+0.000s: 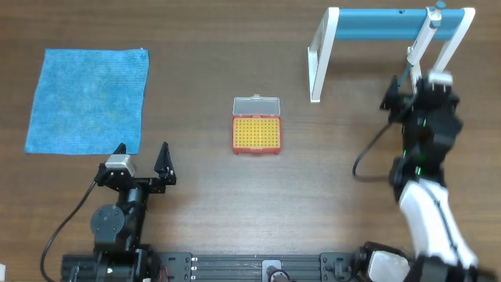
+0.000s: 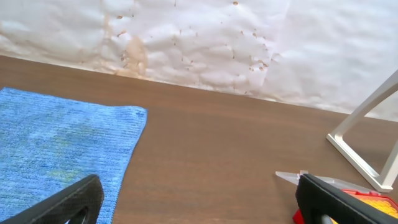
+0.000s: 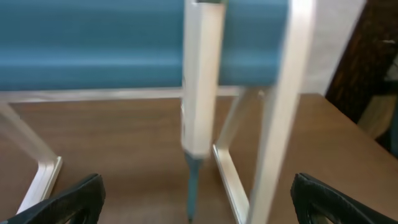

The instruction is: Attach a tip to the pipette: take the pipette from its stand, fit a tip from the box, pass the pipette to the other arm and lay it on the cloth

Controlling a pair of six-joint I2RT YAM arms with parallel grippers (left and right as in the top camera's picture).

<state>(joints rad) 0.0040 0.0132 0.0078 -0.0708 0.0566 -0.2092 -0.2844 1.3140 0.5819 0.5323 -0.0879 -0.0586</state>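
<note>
Pickup is starting: my right gripper, fingers apart, is facing the slim white pipette hanging on the far-right blue-and-white stand. Next, I'm judging, it's needing a square clamp and lift.

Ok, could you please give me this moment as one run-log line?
phase: pre-grasp | right gripper: fingers open, facing pipette on stand | left gripper: fingers open, near cloth | tip box: open, mid-table
</note>
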